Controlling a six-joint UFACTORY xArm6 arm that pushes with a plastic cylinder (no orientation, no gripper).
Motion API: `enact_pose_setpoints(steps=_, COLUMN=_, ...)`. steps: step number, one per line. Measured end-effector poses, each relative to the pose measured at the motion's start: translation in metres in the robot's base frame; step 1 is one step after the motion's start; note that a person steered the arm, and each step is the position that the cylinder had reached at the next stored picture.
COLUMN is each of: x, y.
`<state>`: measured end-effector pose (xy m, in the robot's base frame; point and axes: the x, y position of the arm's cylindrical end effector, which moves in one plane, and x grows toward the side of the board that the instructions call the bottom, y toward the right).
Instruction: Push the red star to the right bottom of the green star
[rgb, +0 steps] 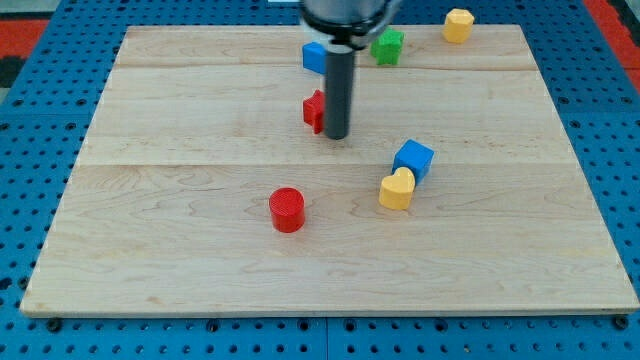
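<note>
My tip (337, 136) rests on the pale wooden desk (200, 250), touching or just beside the right edge of the red star-shaped block (314, 111), which the dark rod partly hides. There is no gripper on this arm, only the rod, so nothing is clenched or grasped. The green star-shaped block (387, 46) sits near the view's top, up and to the right of the red star, with a blue block (315, 56) just beside the rod's upper part.

The main risk, as I judge it, is that my tip stands on the wrong side: the red star must travel right, yet the tip is on its right, so a push from here would drive it left, away from the goal. Going round it closely could clip a point of the star and spin it. A push angled too far upward could knock the green star or the blue block. The blue cube (413, 158), yellow heart-shaped block (397, 188), red cylinder (286, 210) and second yellow block (458, 25) lie well apart from that path
</note>
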<state>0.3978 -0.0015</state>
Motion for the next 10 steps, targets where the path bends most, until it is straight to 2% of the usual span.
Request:
enact_pose_setpoints(steps=1, x=-0.004, y=-0.059)
enact_pose_setpoints(steps=2, x=-0.038, y=-0.035)
enact_pose_setpoints(steps=3, x=-0.047, y=0.029)
enact_pose_setpoints(steps=4, x=-0.047, y=0.050)
enact_pose_setpoints(steps=5, x=-0.030, y=0.049)
enact_pose_setpoints(steps=6, x=0.005, y=0.056)
enact_pose_setpoints(steps=7, x=0.010, y=0.080)
enact_pose_setpoints(steps=8, x=-0.029, y=0.106)
enact_pose_setpoints(steps=9, x=-0.041, y=0.107)
enact_pose_setpoints(steps=10, x=-0.025, y=0.072)
